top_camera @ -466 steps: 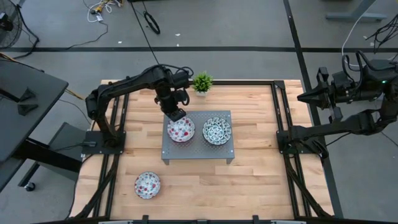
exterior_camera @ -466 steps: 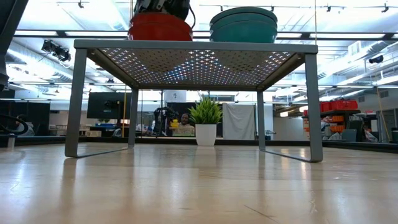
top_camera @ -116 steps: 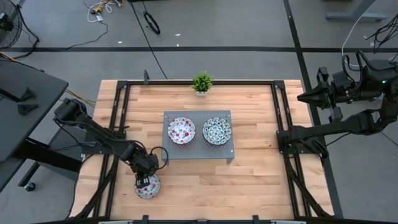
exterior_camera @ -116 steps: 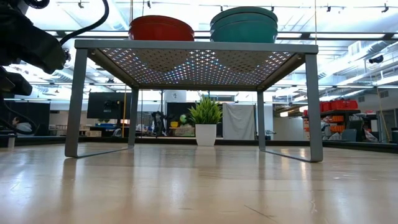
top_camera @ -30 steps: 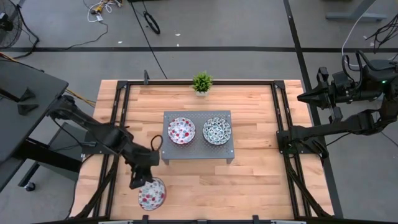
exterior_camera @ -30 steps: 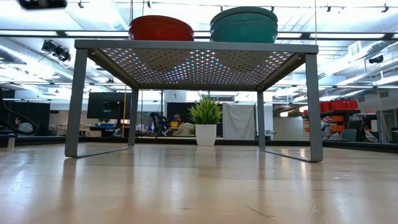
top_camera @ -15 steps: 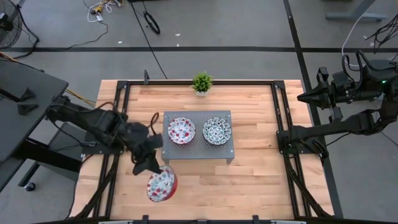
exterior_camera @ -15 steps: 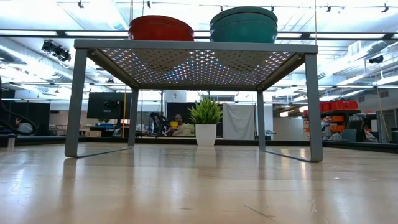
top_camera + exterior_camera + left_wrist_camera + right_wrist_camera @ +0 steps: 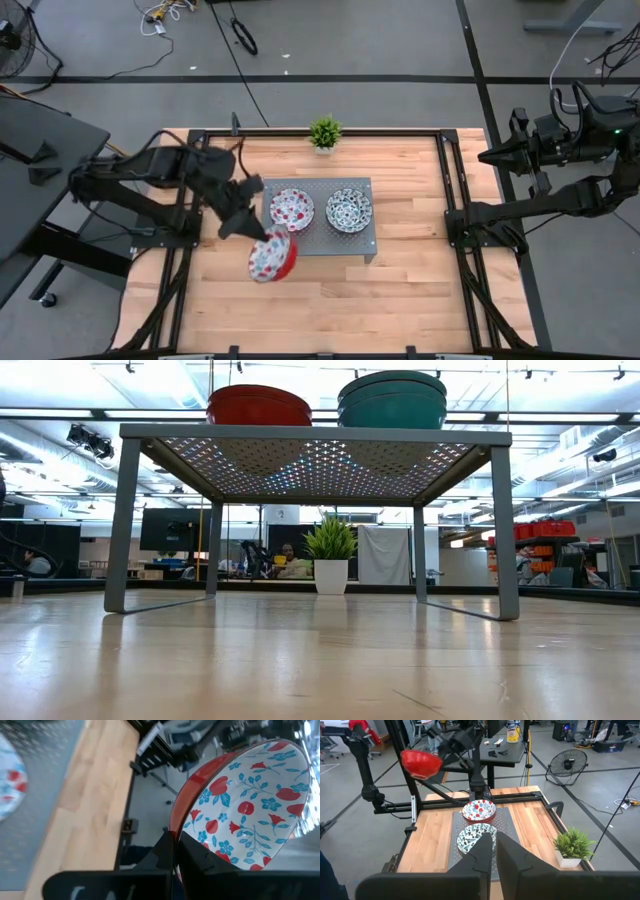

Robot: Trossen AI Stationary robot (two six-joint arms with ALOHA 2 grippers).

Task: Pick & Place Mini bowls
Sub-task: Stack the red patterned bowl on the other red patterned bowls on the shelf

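Red-spotted bowl (image 9: 272,257) hangs tilted in the clenched left claw (image 9: 256,236) beside the rack (image 9: 318,246); right claw (image 9: 494,851) waits, pinched shut, off the surface (image 9: 420,290).

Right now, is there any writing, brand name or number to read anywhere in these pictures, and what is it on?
None can be read.
The bowls carry only painted flowers and patterns, like the red-spotted bowl gripped at its rim by the left tool.
The yellow bottle on the far desk has a label, too small to read.
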